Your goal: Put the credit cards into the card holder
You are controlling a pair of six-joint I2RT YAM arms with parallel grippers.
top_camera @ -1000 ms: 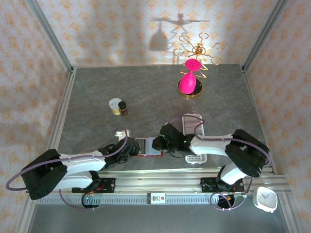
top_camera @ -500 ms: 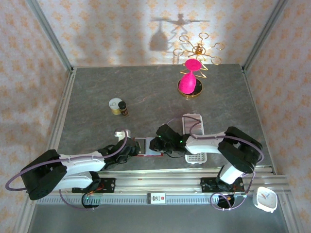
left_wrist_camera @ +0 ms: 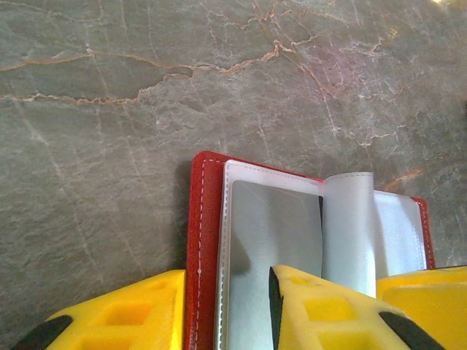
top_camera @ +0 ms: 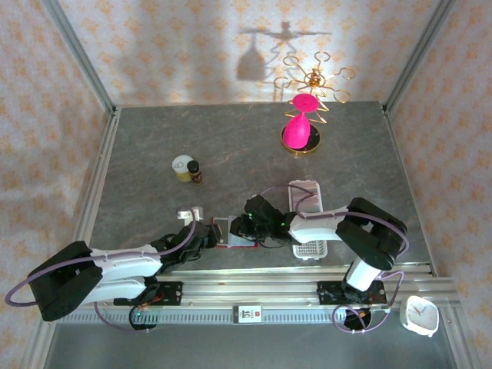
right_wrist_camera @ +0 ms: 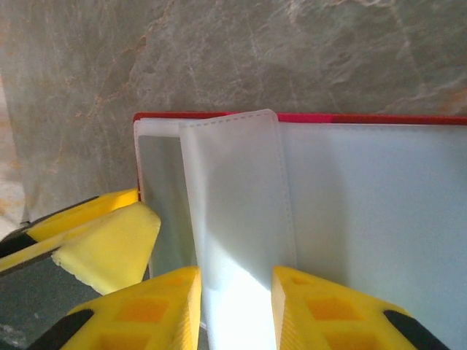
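1. Card holder, red and spread open with its clear sleeves facing up, lies on the table near the front edge, between the two grippers.
2. Left gripper sits at the holder's left edge. Its yellow fingers stand partly apart, one on the table just beside the red cover, the other over the first sleeve. That sleeve has a grey credit card inside. Whether the fingers clamp the cover I cannot tell.
3. Right gripper hangs over the holder's right half, fingers partly apart, with a clear leaf running down between them. Whether the leaf is pinched or only lies between them I cannot tell.
4. Compared with a second ago, the right arm has swung leftward, bringing its gripper from the holder's right edge in over the sleeves, and its elbow has followed. The left arm's near link has sunk lower and leftward, while its gripper stays at the same edge. The holder has not shifted.
5. A white slotted tray lies partly under the right forearm. A white clock sits past the rail at the near right corner.
6. The table is grey stone-look with pale veins. Farther back stand a small brown bottle touching a round yellow tin, and a gold stand bearing pink pieces. The walls are cream paper with an orange pattern, framed by metal posts.
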